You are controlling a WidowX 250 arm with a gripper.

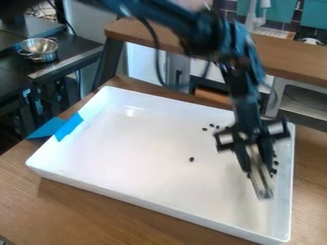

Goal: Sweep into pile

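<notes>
The gripper point(256, 155) hangs over the right part of the white tray point(147, 139), tilted downward. It is shut on a narrow, pale tool point(260, 181), blurred, whose lower end points toward the tray's front right. Small black pieces lie in the tray. Several, such as this black piece point(204, 129), are scattered behind and left of the gripper. A lone black piece point(191, 159) lies left of it, near the middle. More black pieces point(275, 163) sit close to the right wall, just right of the tool. Whether others lie behind the gripper is hidden.
The tray's raised walls surround the work area on a wooden table point(96, 206). Blue tape point(69, 127) crosses the tray's left rim. A metal bowl point(39, 49) stands on a dark counter at the upper left. Behind the tray runs a wooden counter point(294, 57).
</notes>
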